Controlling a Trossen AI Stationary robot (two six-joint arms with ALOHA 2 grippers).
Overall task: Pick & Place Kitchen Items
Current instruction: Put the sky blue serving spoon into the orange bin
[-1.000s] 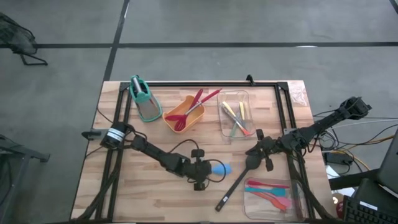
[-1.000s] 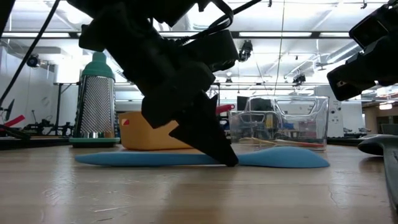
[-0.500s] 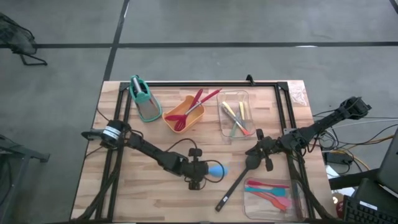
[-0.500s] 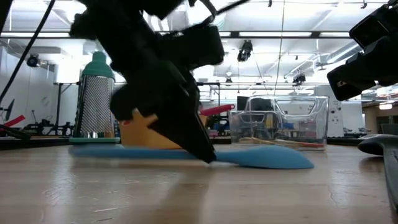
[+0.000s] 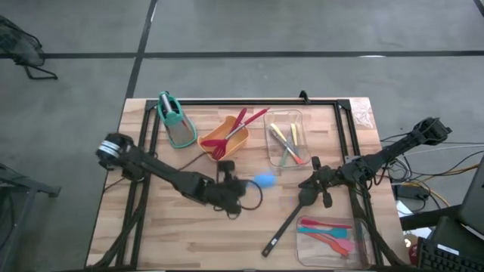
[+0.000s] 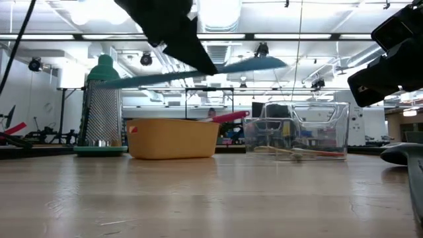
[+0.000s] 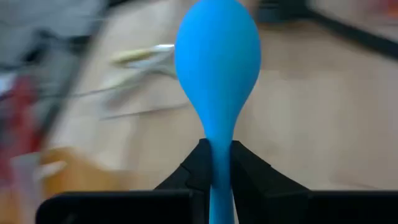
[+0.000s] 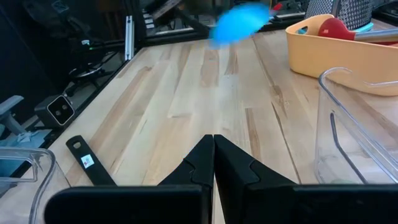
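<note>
Left gripper [image 7: 216, 163] pinches the handle of a blue spoon [image 7: 217, 59], holding it in the air clear of the wooden table [image 5: 174, 227], near the orange tub [image 5: 224, 138]. Right gripper [image 8: 213, 155], fingers pressed together and empty, hovers beside the black ladle [image 5: 291, 219].

Both arms are dark, slim and jointed, built of black links. The left arm [image 5: 162, 175] has a pale silver-grey collar near its base and a thin black cable looping beside its wrist. The right arm [image 5: 378, 159] ends in two black wedge-shaped fingers [image 8: 233, 168] with flat inner faces, set on a boxy black block.
</note>
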